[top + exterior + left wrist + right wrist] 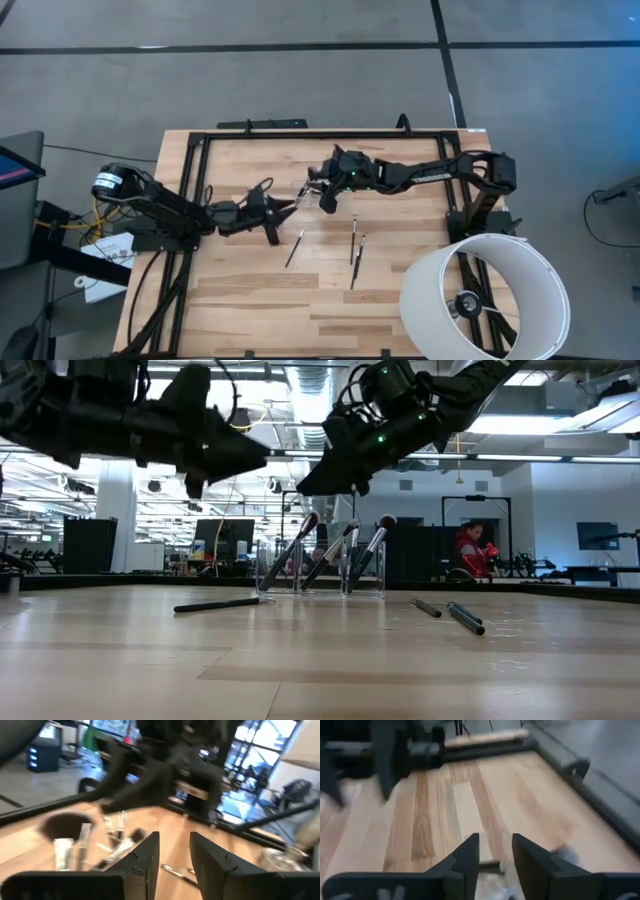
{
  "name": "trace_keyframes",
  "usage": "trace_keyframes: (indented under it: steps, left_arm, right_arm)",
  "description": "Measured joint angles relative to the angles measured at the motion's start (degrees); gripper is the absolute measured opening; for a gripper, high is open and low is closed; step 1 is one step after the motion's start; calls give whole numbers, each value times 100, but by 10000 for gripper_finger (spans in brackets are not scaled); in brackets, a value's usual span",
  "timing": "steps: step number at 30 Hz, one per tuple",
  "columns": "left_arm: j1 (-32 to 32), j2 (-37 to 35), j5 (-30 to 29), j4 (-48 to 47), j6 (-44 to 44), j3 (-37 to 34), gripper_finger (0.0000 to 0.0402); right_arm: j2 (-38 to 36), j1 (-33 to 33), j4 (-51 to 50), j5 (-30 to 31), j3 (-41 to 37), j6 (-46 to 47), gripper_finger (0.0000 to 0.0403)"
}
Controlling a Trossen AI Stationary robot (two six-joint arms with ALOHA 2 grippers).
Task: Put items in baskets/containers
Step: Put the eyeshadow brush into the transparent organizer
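A small clear cup stands on the table near its far middle. Several dark makeup brushes lean in it, bristles up; they also show in the left wrist view. One brush lies on the wood in front of the cup, and two more brushes lie to its right. My right gripper hovers open just above the cup. My left gripper hangs open in the air left of the cup, pointing toward it.
A large white lamp shade stands at the table's near right corner. A black frame runs along the table's far and side edges. Bare wood lies toward the near edge. A person in red is far off in the room.
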Motion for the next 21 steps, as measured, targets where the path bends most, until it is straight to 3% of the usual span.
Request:
trace_keyframes:
  steps: [4,9,15,21]
  left_arm:
    - [-367,-2,-223,-1239,-47,642,104]
    - [-759,160,-1221,-3613,-901,1470,104]
    - [-1048,1062,-1391,-3794,-1856,1630,104]
    - [-1141,2039,-1779,-3810,-1942,1789,104]
  right_arm:
    - [6,116,-69,-1,0,-116,125]
    - [49,313,-184,2,-7,-172,130]
    - [47,423,-133,2,-4,-346,127]
    - [47,483,-158,16,-4,-415,127]
